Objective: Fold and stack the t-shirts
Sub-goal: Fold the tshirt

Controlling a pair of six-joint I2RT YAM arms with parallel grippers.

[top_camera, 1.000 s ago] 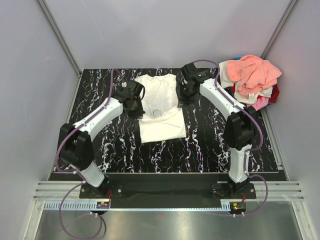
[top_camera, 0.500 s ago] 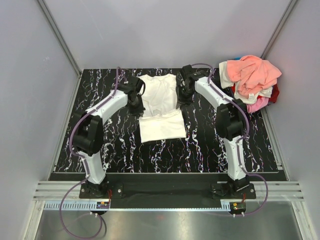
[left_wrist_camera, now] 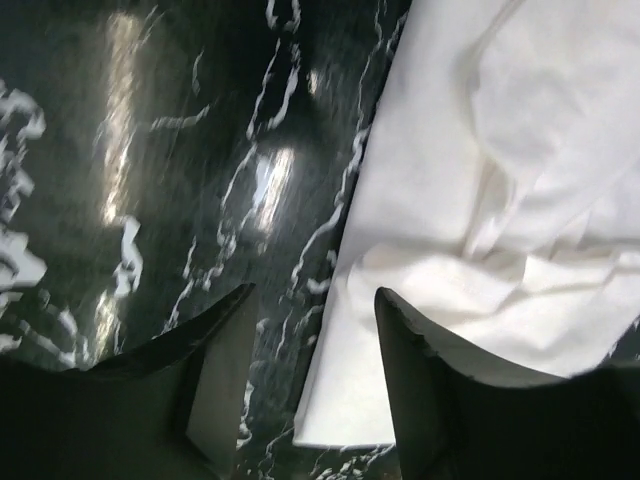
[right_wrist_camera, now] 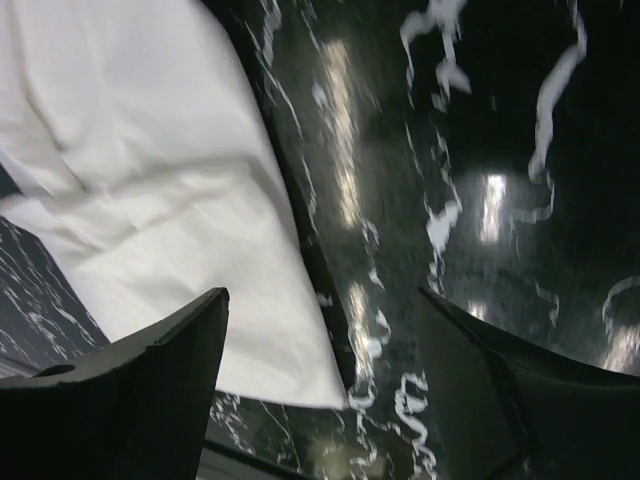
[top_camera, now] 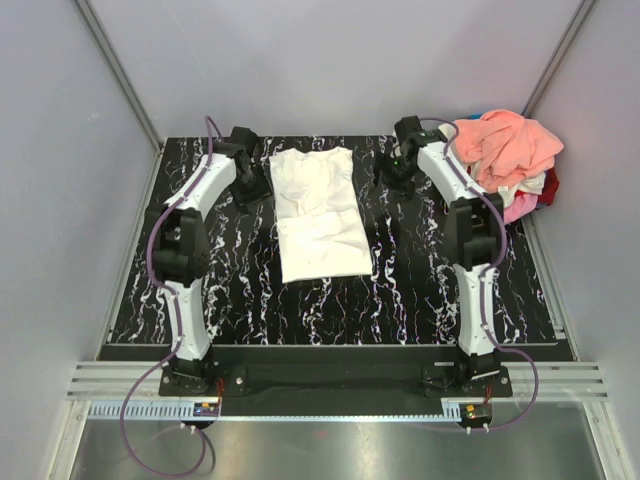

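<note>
Both arms have swung out from over the white t-shirt point(top_camera: 318, 215) since a second ago, and their jaws have let go of it. The black marbled table point(top_camera: 420, 290) bears that shirt, lying flat as a long, narrow, folded panel. Right of the shirt, well apart, sits the heap of other t-shirts point(top_camera: 505, 150), salmon-peach on top. The right gripper point(right_wrist_camera: 322, 295) hangs just off the shirt's right edge, jaws wide and empty. The left gripper point(left_wrist_camera: 312, 300) hovers at the left edge, jaws parted, holding nothing.

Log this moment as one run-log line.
left tool: open, empty | right tool: open, empty | white t-shirt: partly folded, flat on table | other t-shirts: heaped, far-right corner
</note>
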